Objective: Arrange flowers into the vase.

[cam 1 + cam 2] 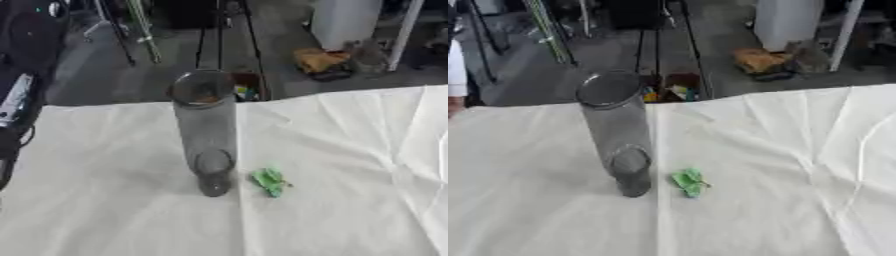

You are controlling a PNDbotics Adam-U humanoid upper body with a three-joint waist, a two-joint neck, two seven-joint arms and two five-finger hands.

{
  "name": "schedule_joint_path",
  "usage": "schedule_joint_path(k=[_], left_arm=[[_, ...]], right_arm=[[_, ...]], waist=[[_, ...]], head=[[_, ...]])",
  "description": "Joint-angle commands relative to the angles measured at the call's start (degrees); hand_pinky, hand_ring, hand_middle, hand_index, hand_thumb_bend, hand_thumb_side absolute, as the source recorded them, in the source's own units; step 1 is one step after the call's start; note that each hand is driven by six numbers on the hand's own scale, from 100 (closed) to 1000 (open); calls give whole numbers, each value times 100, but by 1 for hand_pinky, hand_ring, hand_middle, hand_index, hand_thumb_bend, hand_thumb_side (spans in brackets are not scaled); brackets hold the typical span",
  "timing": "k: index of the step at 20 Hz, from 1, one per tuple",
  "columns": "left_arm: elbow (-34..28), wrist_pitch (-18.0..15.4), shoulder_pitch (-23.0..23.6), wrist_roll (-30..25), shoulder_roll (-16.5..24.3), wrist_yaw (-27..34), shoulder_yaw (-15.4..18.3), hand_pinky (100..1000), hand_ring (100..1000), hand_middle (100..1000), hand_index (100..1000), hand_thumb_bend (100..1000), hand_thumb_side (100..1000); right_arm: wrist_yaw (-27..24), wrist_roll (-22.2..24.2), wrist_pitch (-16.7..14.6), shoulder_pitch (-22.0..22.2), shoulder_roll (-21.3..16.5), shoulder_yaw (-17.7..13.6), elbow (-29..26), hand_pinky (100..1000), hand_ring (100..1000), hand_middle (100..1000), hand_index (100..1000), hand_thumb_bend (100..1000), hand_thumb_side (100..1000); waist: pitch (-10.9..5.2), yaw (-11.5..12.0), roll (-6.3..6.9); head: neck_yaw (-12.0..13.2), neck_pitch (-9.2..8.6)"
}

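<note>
Before me is a table (105, 200) under a creased white cloth (350, 150). A tall clear glass vase (206, 130) stands upright on the cloth near the middle. Just to its right lies a small crumpled green piece (269, 181), apart from the vase's base.

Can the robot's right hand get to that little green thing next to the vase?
Probably yes: the small green piece lies in the open on the white cloth, right of the glass vase. The right hand shows in neither view.
</note>
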Motion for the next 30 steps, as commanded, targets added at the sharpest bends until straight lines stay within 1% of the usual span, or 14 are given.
schedule_joint_path(k=[1,9,10,11,17,24,30], left_arm=[[-50,35,-204,114,-5,77,5,100,100,100,100,100,752],[-122,-32,-279,175,-208,123,-69,100,100,100,100,100,751],[-131,-45,-280,175,-224,112,-93,100,100,100,100,100,728],[-137,-56,-280,172,-238,99,-112,100,100,100,100,100,751],[-157,-85,-242,130,-291,-19,-179,100,100,100,100,100,744],[-194,-3,-150,117,-280,-307,-217,100,100,100,100,100,732],[-273,-46,-34,28,-260,-416,-231,100,100,100,100,100,732]], right_arm=[[-56,7,53,-51,-167,-2,-92,799,715,484,886,100,851],[-55,46,97,-91,-150,4,-92,804,718,482,888,100,855],[-53,50,105,-98,-148,4,-92,805,718,482,889,100,856],[-51,56,112,-104,-145,5,-92,805,718,482,889,100,855],[-30,79,138,-135,-118,-3,-92,809,721,480,891,100,858],[-7,85,144,-159,-91,-10,-92,810,722,479,892,100,859],[1,103,135,-195,-44,-17,-92,812,723,478,893,100,860]], waist=[[-114,-17,-11],[-61,-111,36],[-53,-120,45],[-47,-129,51],[5,-195,86],[56,-209,90],[133,-248,71]], head=[[31,39],[72,-57],[74,-72],[75,-86],[101,-142],[122,-127],[144,-205]])
